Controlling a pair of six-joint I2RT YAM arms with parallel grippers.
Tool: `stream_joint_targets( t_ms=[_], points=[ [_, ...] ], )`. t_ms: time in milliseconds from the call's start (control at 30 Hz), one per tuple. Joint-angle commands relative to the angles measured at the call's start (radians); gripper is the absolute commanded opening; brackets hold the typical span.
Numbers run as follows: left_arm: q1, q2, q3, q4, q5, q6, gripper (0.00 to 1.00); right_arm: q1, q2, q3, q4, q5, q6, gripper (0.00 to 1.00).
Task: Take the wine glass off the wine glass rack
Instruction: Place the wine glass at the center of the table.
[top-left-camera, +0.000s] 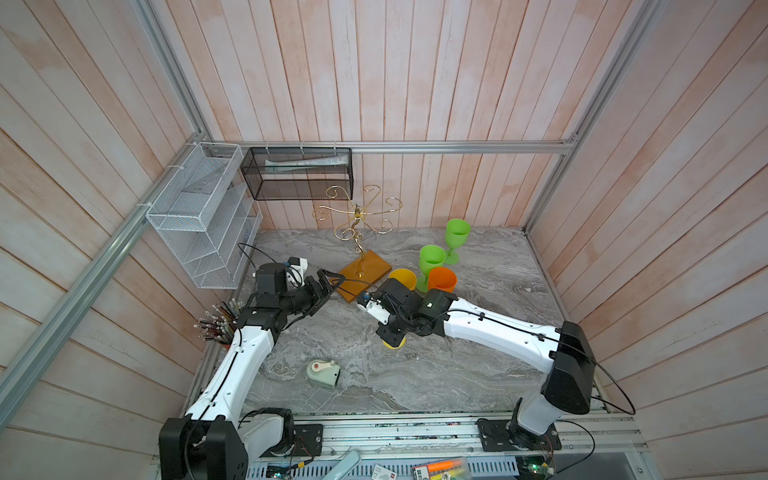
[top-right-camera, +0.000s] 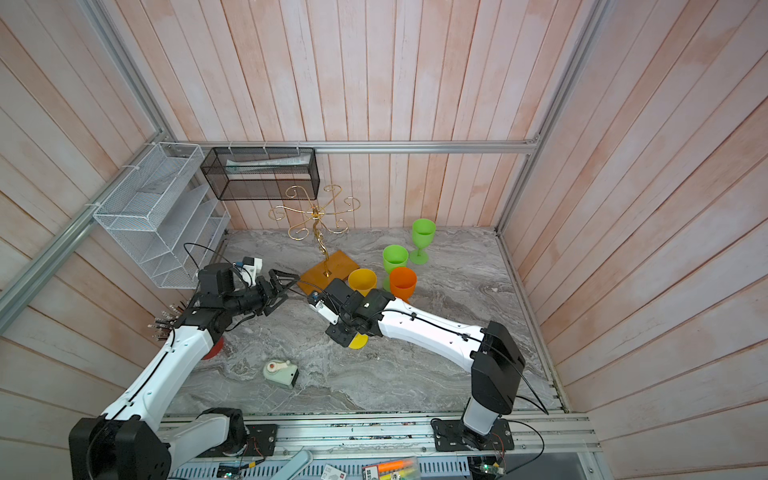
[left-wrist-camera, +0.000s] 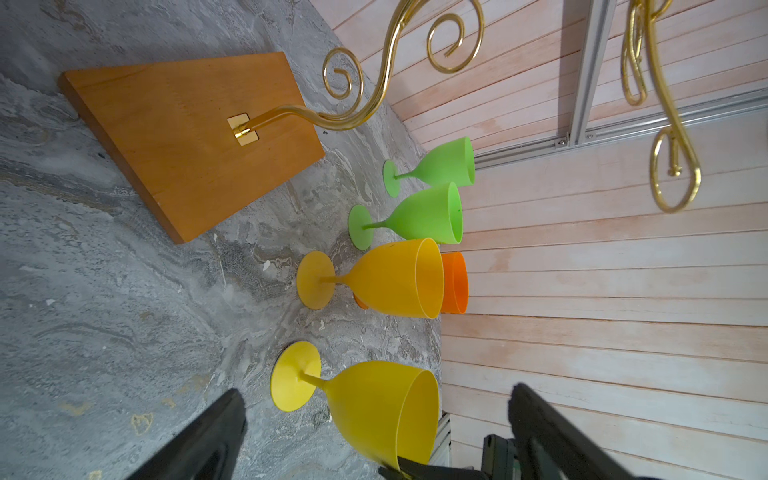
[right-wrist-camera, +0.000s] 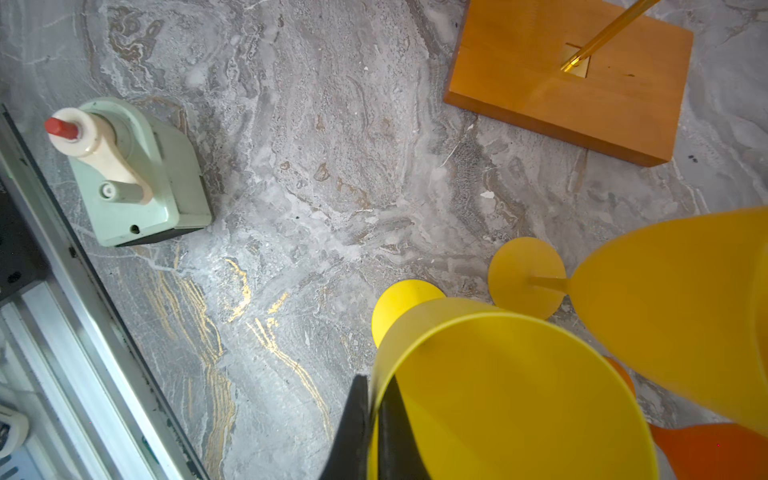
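The right gripper (right-wrist-camera: 374, 409) is clamped on the rim of a bright yellow wine glass (right-wrist-camera: 511, 399), one finger inside the bowl and one outside. The glass hangs straight below it, long axis near upright, mouth up, foot at the marble table (right-wrist-camera: 316, 174). An amber wine glass (right-wrist-camera: 665, 299) stands just beyond. The left gripper (top-left-camera: 327, 286) has its jaws wide apart. The wine glass rack (top-left-camera: 368, 270) stands just past its tips, stem upright.
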Motion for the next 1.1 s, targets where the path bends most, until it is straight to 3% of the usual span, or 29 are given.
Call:
stream_joint_targets(
  t_ms=[0, 700, 1067],
  points=[
    [0.008, -0.021, 0.016, -0.011, -0.012, 0.010, 1.00, 0.003, 0.015, -0.012, 0.022, 0.051, -0.008, 0.00],
    [0.015, -0.044, 0.011, -0.023, -0.008, 0.011, 1.00, -0.030, 0.013, -0.034, 0.109, 0.009, -0.002, 0.00],
    [0.015, -0.075, 0.005, 0.014, 0.002, 0.008, 1.00, -0.033, -0.054, -0.036, 0.133, 0.022, -0.005, 0.44]
  ],
)
